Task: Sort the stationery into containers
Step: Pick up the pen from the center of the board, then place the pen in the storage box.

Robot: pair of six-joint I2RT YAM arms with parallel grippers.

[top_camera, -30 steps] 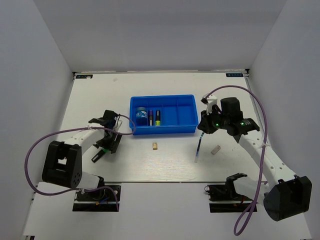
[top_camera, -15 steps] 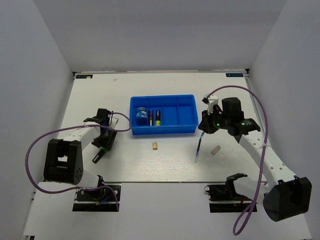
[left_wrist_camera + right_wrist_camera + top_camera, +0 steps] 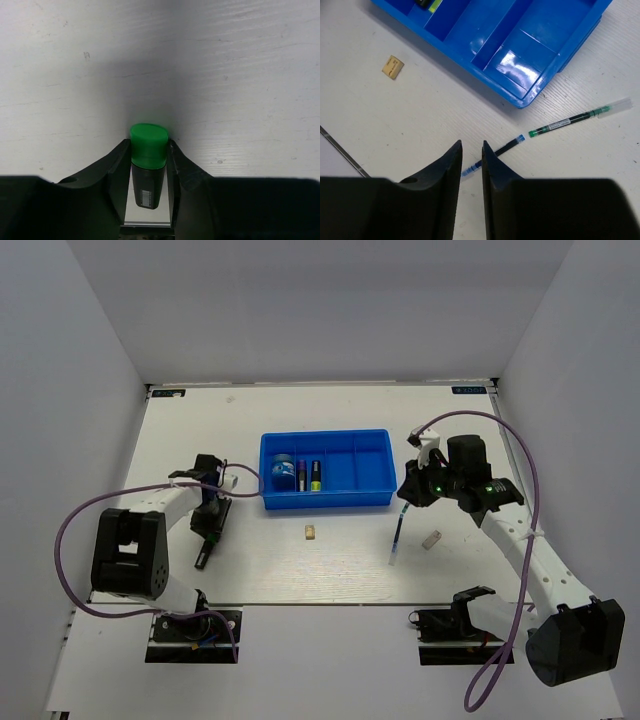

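A dark marker [image 3: 146, 185] with a green cap lies on the table, and my left gripper [image 3: 148, 143] is shut on that cap; from above the gripper [image 3: 209, 528] covers the marker's [image 3: 203, 554] upper end. My right gripper [image 3: 471, 144] hovers with its jaws a narrow gap apart and nothing between them, above the thin blue-tipped pen [image 3: 495, 152]. The pen [image 3: 397, 538] lies right of the tan block [image 3: 312, 532], which also shows in the right wrist view [image 3: 393, 67]. The blue tray [image 3: 325, 502] holds a blue roll [image 3: 283, 468] and two markers [image 3: 315, 476].
A pale grey block [image 3: 432, 538] lies right of the pen. A green-marked pen piece [image 3: 580, 117] with a clear end lies in line with the blue-tipped one, near the tray's corner [image 3: 530, 95]. White walls enclose the table on three sides.
My left gripper has moved only slightly at the marker, and its jaws have closed onto the green cap. The right arm has hardly moved.
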